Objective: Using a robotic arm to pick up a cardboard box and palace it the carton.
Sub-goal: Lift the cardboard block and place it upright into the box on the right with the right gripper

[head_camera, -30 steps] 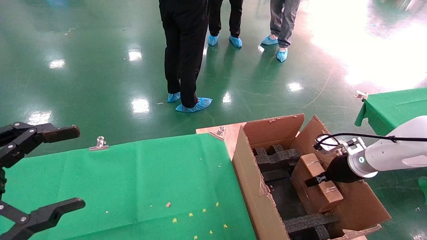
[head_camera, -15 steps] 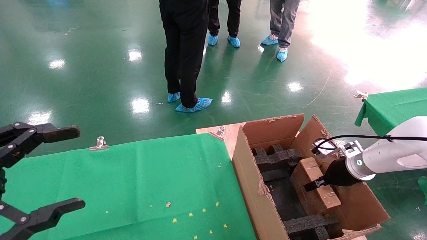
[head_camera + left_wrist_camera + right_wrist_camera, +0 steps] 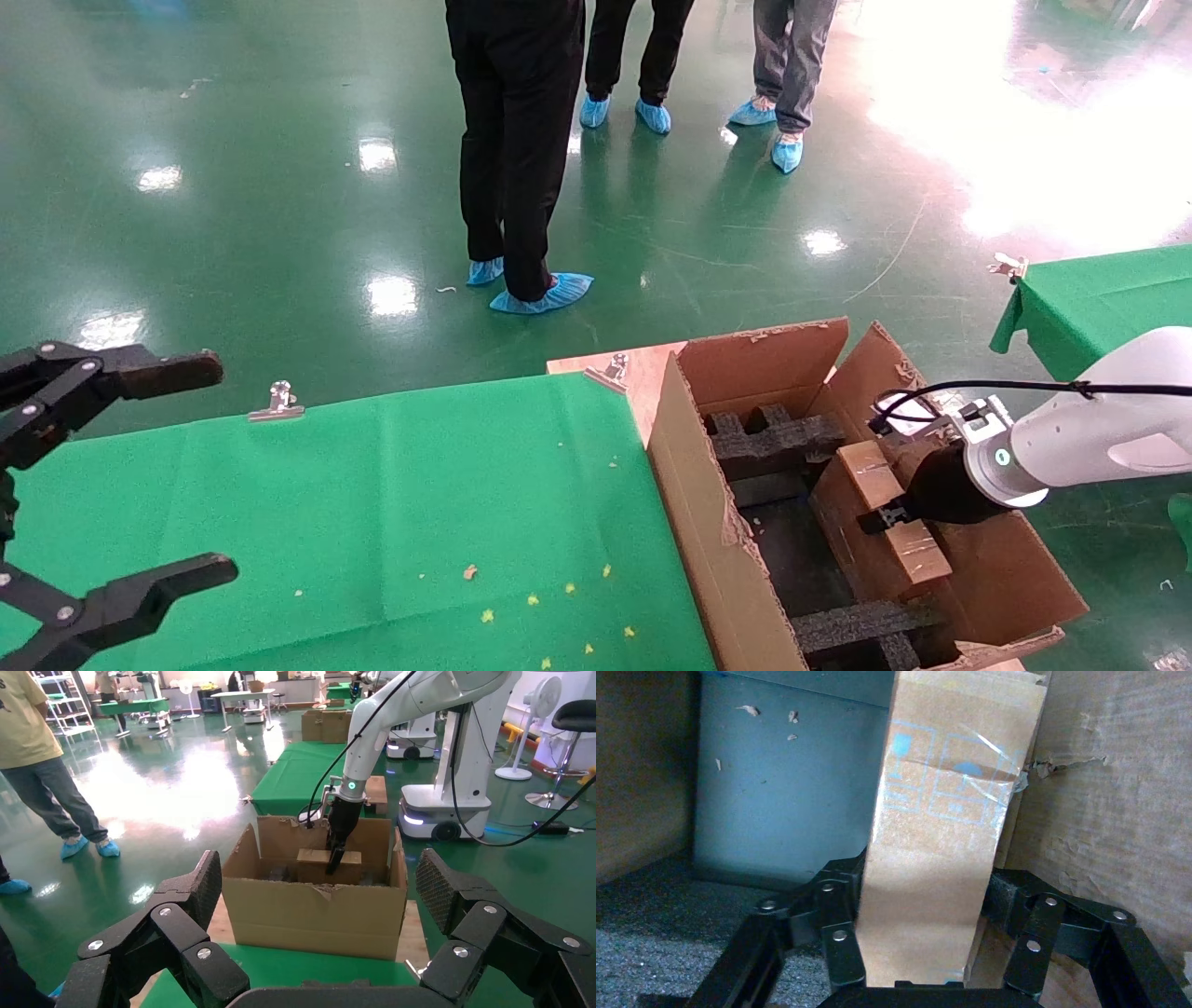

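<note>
The carton [image 3: 694, 503] stands open at the right end of the table, with ragged flaps and black foam blocks [image 3: 773, 443] inside. The white right arm reaches into it, and my right gripper [image 3: 885, 514] is shut on the small taped cardboard box [image 3: 857, 545], held tilted against the carton's right wall. In the right wrist view the black fingers [image 3: 838, 903] press both sides of the box [image 3: 947, 832]. My left gripper [image 3: 140, 475] is open and empty over the table's left end. The left wrist view shows the carton [image 3: 313, 913] and the box [image 3: 313, 866] beyond the left gripper [image 3: 323, 885].
A green cloth [image 3: 372, 503] covers the table, held by metal clips [image 3: 277, 401]. A wooden board [image 3: 643, 373] lies under the carton. Three people's legs [image 3: 521, 140] stand on the green floor behind. Another green table [image 3: 1099, 298] is at the right.
My right gripper has sunk a little deeper into the carton with the cardboard box. The left arm has not moved.
</note>
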